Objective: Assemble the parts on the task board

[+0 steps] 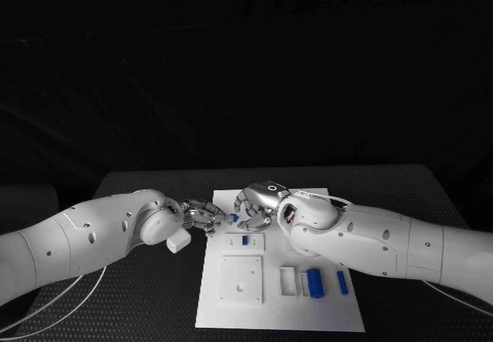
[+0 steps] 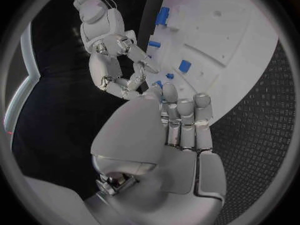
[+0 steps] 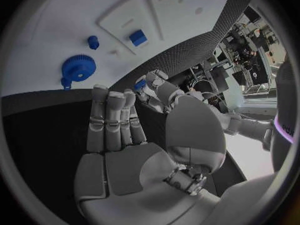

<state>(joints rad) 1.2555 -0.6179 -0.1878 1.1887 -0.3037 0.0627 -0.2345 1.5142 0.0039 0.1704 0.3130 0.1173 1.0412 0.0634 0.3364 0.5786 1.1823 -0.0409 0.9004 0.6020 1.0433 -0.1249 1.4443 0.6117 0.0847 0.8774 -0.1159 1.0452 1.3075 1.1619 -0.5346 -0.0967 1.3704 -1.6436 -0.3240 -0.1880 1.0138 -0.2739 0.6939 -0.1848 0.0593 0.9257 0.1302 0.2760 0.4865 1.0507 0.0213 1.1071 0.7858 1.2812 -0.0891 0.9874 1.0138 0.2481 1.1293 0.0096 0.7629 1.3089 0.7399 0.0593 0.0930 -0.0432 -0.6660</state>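
The white task board lies in the middle of the table. Over its far end my two hands meet. My left hand pinches a small blue part at its fingertips; the same part sits at the left hand's fingers in the right wrist view. My right hand hovers right beside it with fingers partly curled and nothing in the palm. From the left wrist, the right hand has its fingertips almost at the part. A blue gear lies on the board.
On the board sit a small blue peg, a blue square piece in a raised plate, and two blue blocks lying flat near the front right. A second white plate is at the front left. Black table surrounds the board.
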